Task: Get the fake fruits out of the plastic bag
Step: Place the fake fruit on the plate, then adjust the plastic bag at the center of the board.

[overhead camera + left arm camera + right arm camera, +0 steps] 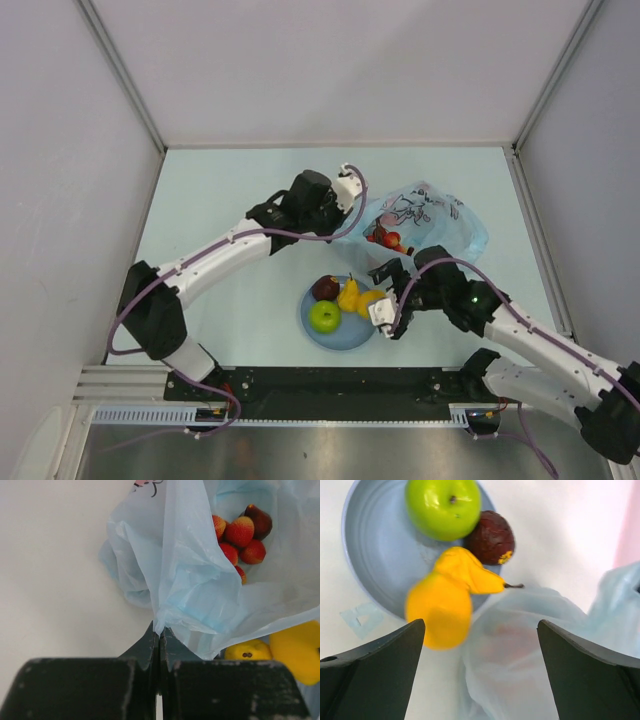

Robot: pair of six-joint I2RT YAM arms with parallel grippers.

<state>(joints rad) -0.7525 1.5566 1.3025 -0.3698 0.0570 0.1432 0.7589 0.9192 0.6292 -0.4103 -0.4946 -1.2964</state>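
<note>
Light-blue, the plate (345, 340) nearest the arm bases carries the green apple (324, 316), the dark red-purple fruit (325, 288) and the yellow pear (348, 294), with the round orange (370, 300) at its right rim. Over that rim the right gripper (481, 627) stands wide open, holding nothing. Beyond lies the plastic bag (430, 220), the bunch of red lychees (240, 537) inside it. The left gripper (159, 637) is clamped tight on a fold of the bag's edge.

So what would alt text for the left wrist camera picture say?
The black left gripper, shut, pinches the edge of a crinkly translucent light-blue plastic bag. A bunch of small red plastic fruits lies inside the bag, and yellow plastic fruits show at the lower right.
</note>
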